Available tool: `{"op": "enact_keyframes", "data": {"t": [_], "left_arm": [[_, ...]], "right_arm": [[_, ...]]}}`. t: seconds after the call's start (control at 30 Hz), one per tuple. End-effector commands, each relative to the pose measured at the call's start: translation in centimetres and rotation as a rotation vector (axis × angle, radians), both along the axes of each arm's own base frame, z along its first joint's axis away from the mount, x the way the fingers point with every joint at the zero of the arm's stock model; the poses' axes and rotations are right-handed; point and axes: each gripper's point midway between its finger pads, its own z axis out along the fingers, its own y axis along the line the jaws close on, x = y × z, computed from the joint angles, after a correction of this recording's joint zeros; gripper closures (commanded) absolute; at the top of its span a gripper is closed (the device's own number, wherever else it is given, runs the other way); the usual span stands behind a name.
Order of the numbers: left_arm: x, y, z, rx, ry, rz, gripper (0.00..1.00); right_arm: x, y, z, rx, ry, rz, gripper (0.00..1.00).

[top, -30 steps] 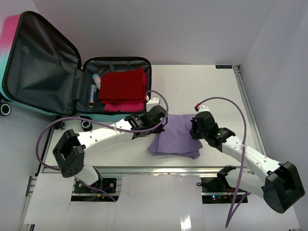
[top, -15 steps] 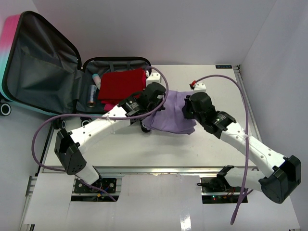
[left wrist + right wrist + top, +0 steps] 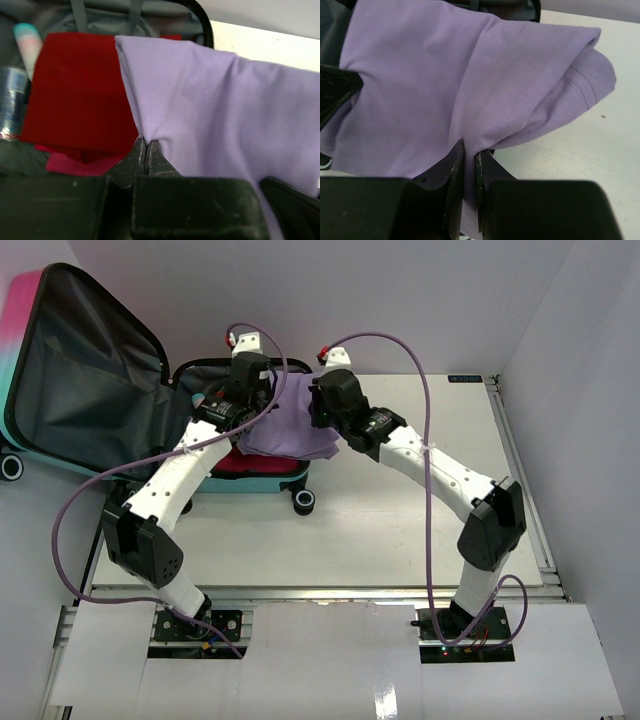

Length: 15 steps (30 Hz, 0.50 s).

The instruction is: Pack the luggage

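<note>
White tabletop (image 3: 400, 530) carries it all, w/ the luggage (image 3: 90, 380) at its far-left corner: lid thrown open to the left w/ dark lining showing, the base half lying flat next to it. Over the right part of that base we hold a lilac cloth (image 3: 290, 425) slung between both arms. It's off the contents as far as we can tell, w/ its right edge hanging past the case rim towards the table. Under it sits a folded red garment (image 3: 75, 90) on a pink one (image 3: 75, 162), then a can (image 3: 10, 105) and a teal-capped tube (image 3: 27, 42) along the left side of the compartment. Left gripper (image 3: 146, 150) is clamped tight on a fold of the lilac cloth, fingertips nearly meeting; right gripper (image 3: 469, 155) pinches the opposite edge, w/ only a sliver between its jaws. Risks, as we judge them: each pinch takes just a thin bit of fabric, so uneven pull btwn the arms could slip one side out and let the fold fall apart. Letting go this far right would prob leave cloth draped over the rim, fouling the lid when it closes. Going too far left could nudge the can or tube. The cables loop near the case's back edge and might snag.
</note>
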Motion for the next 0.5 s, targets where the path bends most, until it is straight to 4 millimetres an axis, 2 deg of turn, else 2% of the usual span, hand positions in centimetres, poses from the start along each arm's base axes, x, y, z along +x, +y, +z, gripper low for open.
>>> {"op": "enact_keyframes", "data": {"t": [0.0,0.2,0.33,0.47], "left_arm": [[2.8,1.7,2.7,0.058,-0.097,0.028,1.00],[4.9,3.9,1.2,0.085,-0.123,0.067,1.00],[6.1,6.2,-0.1,0.090,-0.093,0.100,1.00],[6.7,8.3,-0.9,0.125,-0.086,0.142,1.00]], "right_arm": [[2.3,2.6,2.4,0.057,-0.088,0.026,0.92],[4.3,5.5,1.7,0.074,-0.122,0.069,0.92],[5.4,6.8,2.0,0.095,-0.134,0.085,0.92],[6.4,8.0,1.4,0.115,-0.124,0.099,0.92]]}}
